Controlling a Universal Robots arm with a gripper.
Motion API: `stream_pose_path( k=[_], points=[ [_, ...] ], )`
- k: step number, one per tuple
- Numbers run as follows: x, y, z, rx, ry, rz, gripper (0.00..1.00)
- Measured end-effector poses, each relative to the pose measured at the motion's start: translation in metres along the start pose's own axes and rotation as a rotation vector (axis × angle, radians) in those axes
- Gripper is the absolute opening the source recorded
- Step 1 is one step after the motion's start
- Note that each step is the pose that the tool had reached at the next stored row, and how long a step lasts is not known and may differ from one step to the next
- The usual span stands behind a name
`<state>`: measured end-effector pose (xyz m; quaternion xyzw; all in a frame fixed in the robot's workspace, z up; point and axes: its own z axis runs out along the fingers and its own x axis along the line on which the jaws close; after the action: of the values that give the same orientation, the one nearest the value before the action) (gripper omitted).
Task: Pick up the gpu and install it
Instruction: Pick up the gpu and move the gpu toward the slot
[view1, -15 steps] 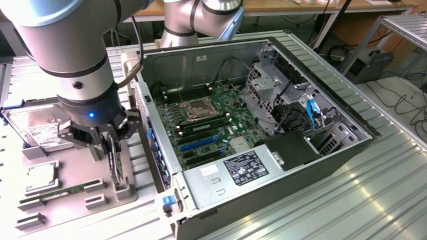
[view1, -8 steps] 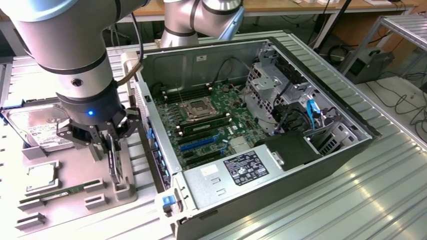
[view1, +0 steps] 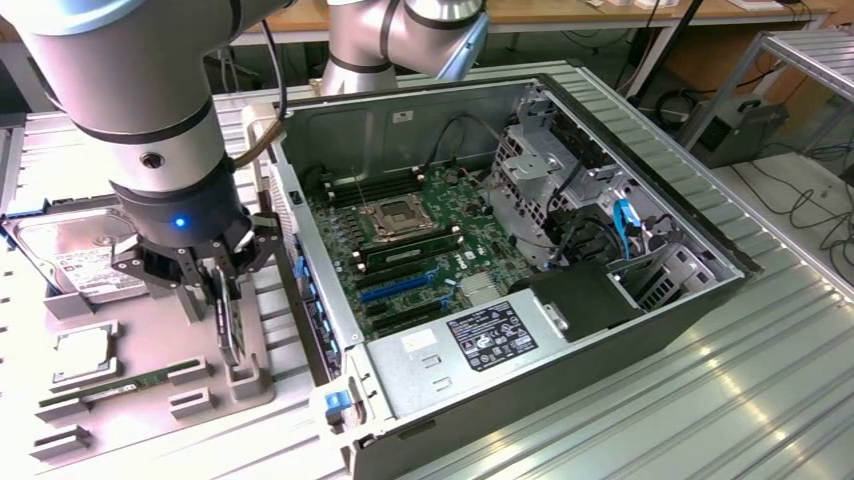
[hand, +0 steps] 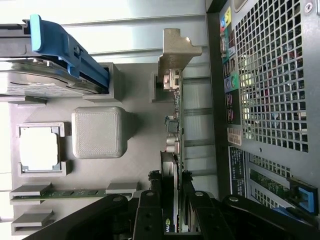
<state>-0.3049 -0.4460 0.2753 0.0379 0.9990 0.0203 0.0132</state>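
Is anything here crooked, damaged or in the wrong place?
Nothing stands out. The gpu is held upright just above the grey tray, with the gripper closed on it. The hard drive, the CPU and the RAM stick each sit in their own holder.

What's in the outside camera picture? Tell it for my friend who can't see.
A grey robot arm's black gripper sits low over a thin dark green circuit card, the gpu, held on edge just above a grey plastic parts tray at the exterior view's left. Beside it lies an open grey metal computer case with its green motherboard showing.
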Motion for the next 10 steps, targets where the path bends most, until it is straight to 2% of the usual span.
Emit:
stream_pose_path(
  k=[10],
  points=[
    [-0.0001,0.0002,-0.0048,0.0002,0.0002,0.0,0.26]
  ],
)
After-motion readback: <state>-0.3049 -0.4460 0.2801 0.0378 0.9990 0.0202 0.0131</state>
